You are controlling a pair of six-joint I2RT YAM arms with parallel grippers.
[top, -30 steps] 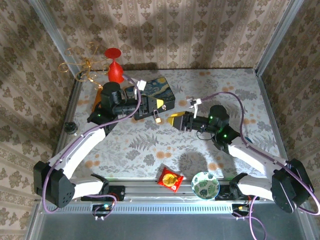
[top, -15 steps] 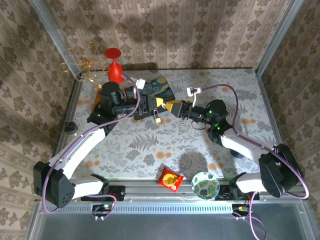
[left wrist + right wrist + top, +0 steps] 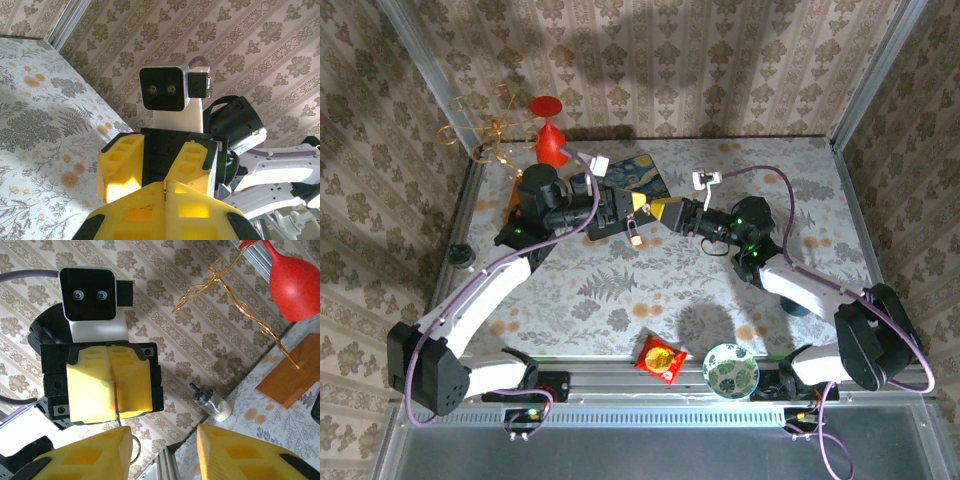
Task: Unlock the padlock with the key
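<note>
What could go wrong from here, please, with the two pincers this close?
The tiny padlock dangles under the shut left pincer, so a nudge from the open right pincer could set it swinging or pull it free. The yellow fingers of both are close together and may collide.

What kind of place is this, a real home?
Probably a staged robot test booth, not a home: wallpapered walls meet bare metal frame posts, and two robot arms are bolted at the near edge of the floral table.
</note>
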